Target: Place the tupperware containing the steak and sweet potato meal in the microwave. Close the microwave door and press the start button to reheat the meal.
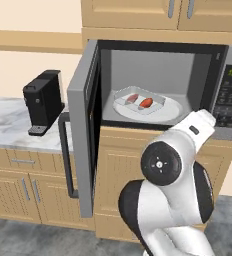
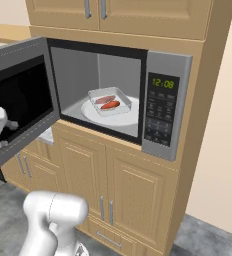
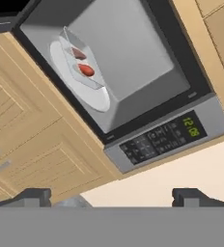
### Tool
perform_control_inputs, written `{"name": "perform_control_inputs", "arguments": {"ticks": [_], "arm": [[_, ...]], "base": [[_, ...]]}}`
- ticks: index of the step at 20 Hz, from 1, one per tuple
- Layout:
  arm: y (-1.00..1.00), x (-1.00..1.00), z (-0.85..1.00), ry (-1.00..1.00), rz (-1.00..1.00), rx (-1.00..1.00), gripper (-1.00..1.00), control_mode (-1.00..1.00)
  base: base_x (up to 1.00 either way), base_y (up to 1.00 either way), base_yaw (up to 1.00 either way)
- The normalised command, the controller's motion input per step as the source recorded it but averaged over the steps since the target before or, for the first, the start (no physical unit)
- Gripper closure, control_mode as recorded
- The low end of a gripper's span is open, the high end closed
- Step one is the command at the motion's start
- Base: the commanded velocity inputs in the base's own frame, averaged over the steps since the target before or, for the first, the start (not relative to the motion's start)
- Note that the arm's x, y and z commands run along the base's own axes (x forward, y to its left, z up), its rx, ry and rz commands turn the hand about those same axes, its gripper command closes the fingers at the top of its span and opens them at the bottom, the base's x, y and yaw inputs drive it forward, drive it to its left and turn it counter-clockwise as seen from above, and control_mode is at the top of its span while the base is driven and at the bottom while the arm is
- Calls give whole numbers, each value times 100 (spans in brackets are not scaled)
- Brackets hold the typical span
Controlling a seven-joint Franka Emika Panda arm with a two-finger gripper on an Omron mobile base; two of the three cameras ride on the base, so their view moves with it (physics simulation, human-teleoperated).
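We see the tupperware (image 1: pixel 139 101) lying flat on the round white plate (image 1: pixel 170 111) inside the microwave (image 1: pixel 223 120), toward the plate's left-rear side in the left base view. Its long axis runs diagonally, from the cavity's left rear toward the front right. Inside it the steak (image 1: pixel 132 98) and the sweet potato (image 1: pixel 146 103) lie side by side, the steak nearer the cavity's left wall and the sweet potato nearer the keypad (image 2: pixel 160 116) side; both lie crosswise in the tray. Which end of the sweet potato tapers is too small for us to tell. The door (image 1: pixel 83 125) stands wide open, swung out to the left with its dark bar handle (image 1: pixel 66 155) facing outward; in the right base view its left part is cut off by the picture's edge. The gripper (image 3: pixel 112 197) has its fingers spread as wide as they go and holds nothing; in the hand view only the two dark tips show, at the bottom, well apart from the microwave. The arm (image 1: pixel 175 165) covers the cabinet front below the cavity in the left base view. A black coffee machine (image 1: pixel 43 102) stands on the counter (image 1: pixel 10 127) left of the door, near the counter's back edge.
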Motion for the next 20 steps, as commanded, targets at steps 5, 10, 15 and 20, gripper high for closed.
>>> {"name": "perform_control_inputs", "arguments": {"ticks": [5,10,15,20], "arm": [[95,-42,2,0,0,-26,-100,-100],[100,-20,0,1,0,-29,-100,-100],[100,-2,0,4,0,-27,-100,-100],[94,0,0,5,0,-24,-100,-100]], "base": [[0,0,0],[0,0,0],[0,0,0],[0,0,0]]}}
